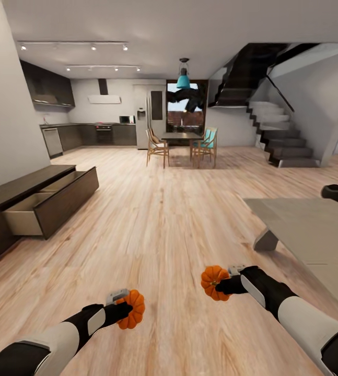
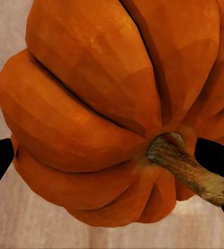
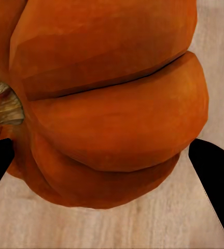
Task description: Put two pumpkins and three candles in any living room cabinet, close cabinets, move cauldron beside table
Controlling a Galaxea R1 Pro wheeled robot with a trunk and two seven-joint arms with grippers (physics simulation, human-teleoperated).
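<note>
Two pumpkins ride with me: the cabinet (image 1: 38, 201) stands left, drawer open to receive them; my left fingers (image 1: 125, 308) clamp one pumpkin (image 1: 132, 309), right fingers (image 1: 225, 285) clamp the other pumpkin (image 1: 213, 282), the worktop (image 1: 315, 235) with cauldron (image 1: 337, 192) on the floor beyond it rightward.

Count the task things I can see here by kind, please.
Pumpkins: 2, one in the left hand (pumpkin), one in the right hand (pumpkin)
Cauldron: 1, on the floor beyond the table
Cabinet: 1, drawer open
Total: 5, counting the table
</note>
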